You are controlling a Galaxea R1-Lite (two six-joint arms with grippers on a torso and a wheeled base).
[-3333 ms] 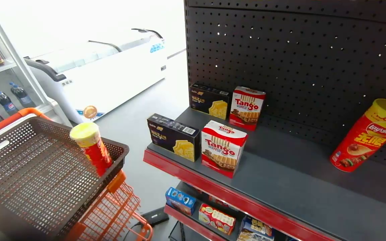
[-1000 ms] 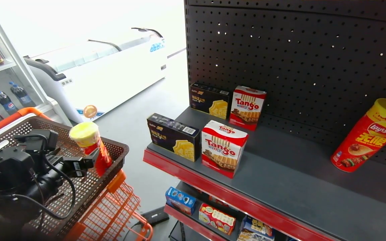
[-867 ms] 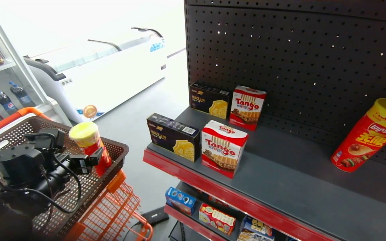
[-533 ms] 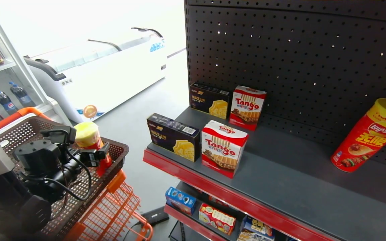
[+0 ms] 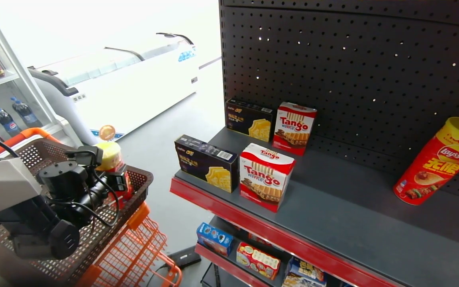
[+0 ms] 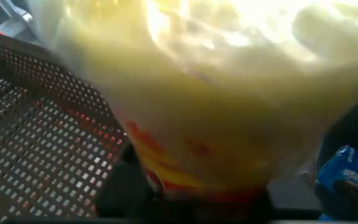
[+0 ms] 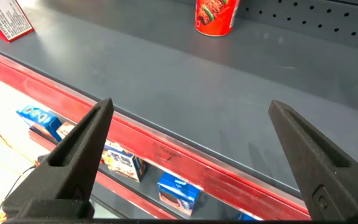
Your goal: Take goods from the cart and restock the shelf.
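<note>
One yellow-lidded red can [image 5: 110, 156] at left jaws, grip unclear, right jaws wide apart.

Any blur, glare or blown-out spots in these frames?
Left wrist view: the can is out of focus, with glare across its top. Head view: the room above the freezer is blown out white, while the boxes on the shelf look sharp. Right wrist view: the shelf is evenly lit and in focus.

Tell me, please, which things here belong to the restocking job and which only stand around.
Job: chip can in the cart basket, left claw at it, shelf.
Around: wafer boxes, dark boxes, freezer, drink bottles, leaning can on the shelf.
</note>
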